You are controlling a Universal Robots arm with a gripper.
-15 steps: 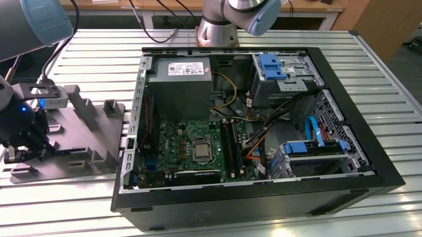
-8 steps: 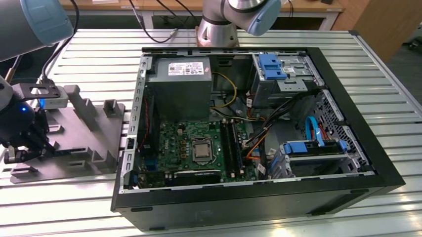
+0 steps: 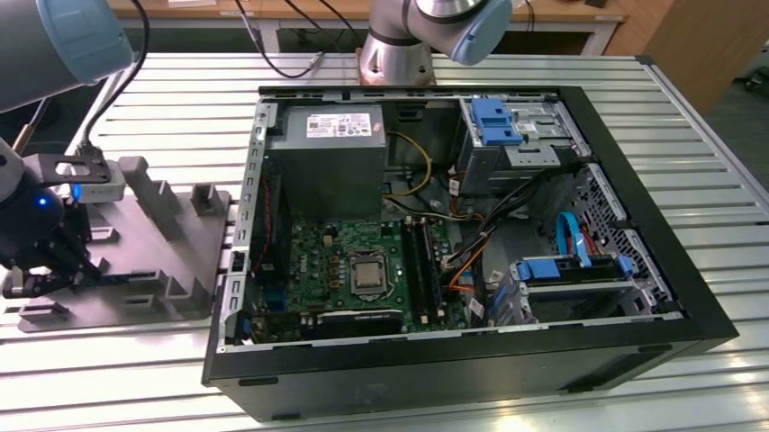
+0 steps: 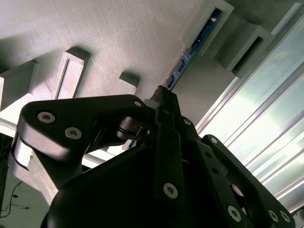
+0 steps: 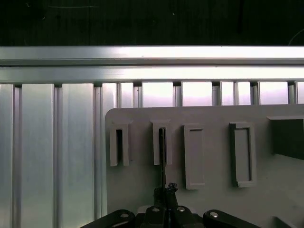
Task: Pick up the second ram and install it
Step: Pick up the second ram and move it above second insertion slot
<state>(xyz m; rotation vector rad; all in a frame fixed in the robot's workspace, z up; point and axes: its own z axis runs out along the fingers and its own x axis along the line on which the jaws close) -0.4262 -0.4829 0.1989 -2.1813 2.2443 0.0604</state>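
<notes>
A slatted aluminium worktop (image 3: 703, 135) carries everything, with a wooden bench (image 3: 360, 13) along the room's far side and black cables (image 3: 283, 58) trailing onto the slats. One black computer case (image 3: 481, 369) lies open in the middle of the exterior view. Inside it are one grey power supply (image 3: 327, 153), one green motherboard (image 3: 324, 261) with a single processor socket (image 3: 366, 274) and a group of long black memory slots (image 3: 417, 256) beside it, and two blue drive brackets (image 3: 495, 121), one near each end of the case's side towards the exterior view's right. One robot arm (image 3: 60, 45) reaches from its base behind the case over to the exterior view's left, where one grey plastic tray (image 3: 121, 308) lies just beside the case. The first wrist view counts four slotted upright pegs (image 5: 118, 145) in a row on that tray, with a larger block past them. The gripper (image 3: 36, 265) hangs low over the tray. In the second wrist view its black jaws are pressed together, pinching the near end of the second ram (image 4: 194, 45), one thin blue-green stick seen edge-on, whose far end sits in a peg's slot. In the first wrist view the stick shows as a dark line running from the second peg to the jaws.
</notes>
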